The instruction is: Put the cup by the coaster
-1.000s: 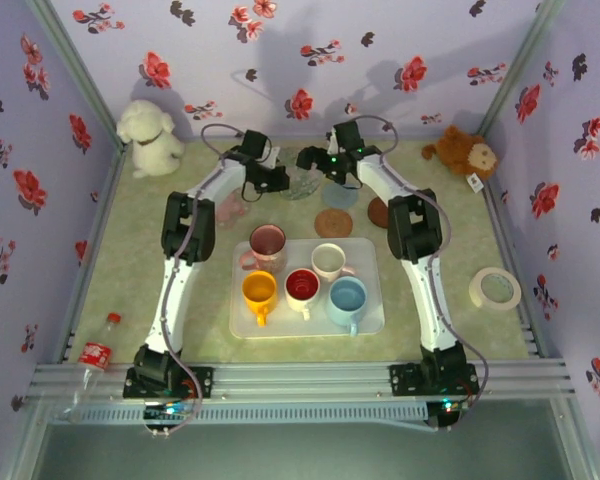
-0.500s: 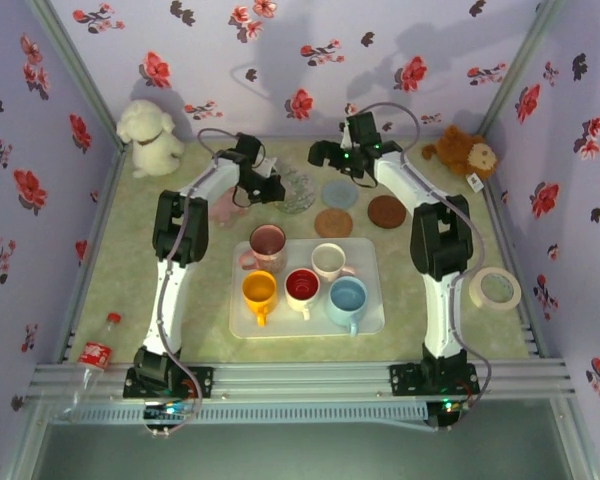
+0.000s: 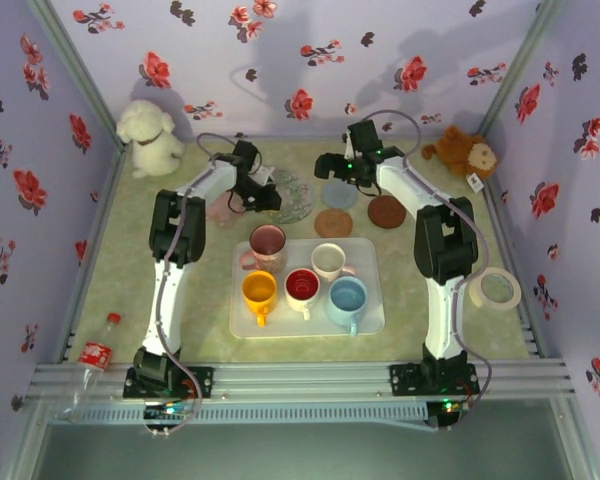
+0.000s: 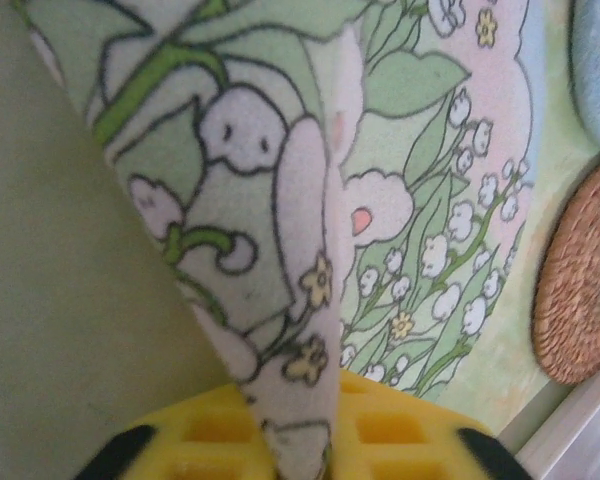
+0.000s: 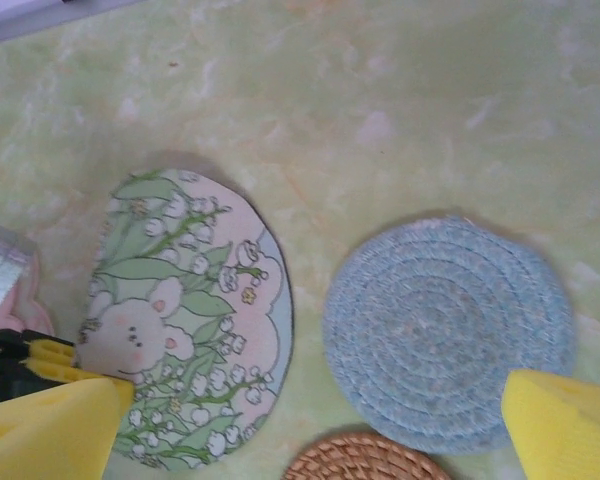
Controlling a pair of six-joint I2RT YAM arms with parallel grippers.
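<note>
- Since a second ago: the right arm has bent more and its elbow has swung out to the right. This drew the right gripper (image 3: 327, 165) up and to the right. That coaster has shifted slightly nearer the tray (image 3: 310, 322), along with the left gripper (image 3: 267, 197).
- Cups: all five stand upright on the tray. The pink cup (image 3: 268, 241) is at its far left and the cream cup (image 3: 328, 260) at its far right. The yellow cup (image 3: 259, 290), red cup (image 3: 302, 284) and blue cup (image 3: 347, 297) run left to right along the near row. The right gripper is well apart from them; the left gripper is close to the pink cup.
- Floral coaster: on the bench (image 3: 130, 260), just beyond the tray's far edge.
- Left gripper: the coaster's left edge sits between its yellow pads (image 4: 200, 435). Cannot tell whether they pinch it or stand loose.
- Right gripper: fingers spread wide, nothing between them, hovering beyond the tray's far edge.
- Other coasters: the brown woven coaster (image 3: 332, 222) lies just beyond the tray's far edge, with the blue woven coaster (image 3: 339, 193) farther back. The dark brown coaster (image 3: 386, 211) lies off the tray's far right corner.
- Farther out: tape roll (image 3: 495, 288) right of the tray, bottle (image 3: 92, 358) off its near left.
</note>
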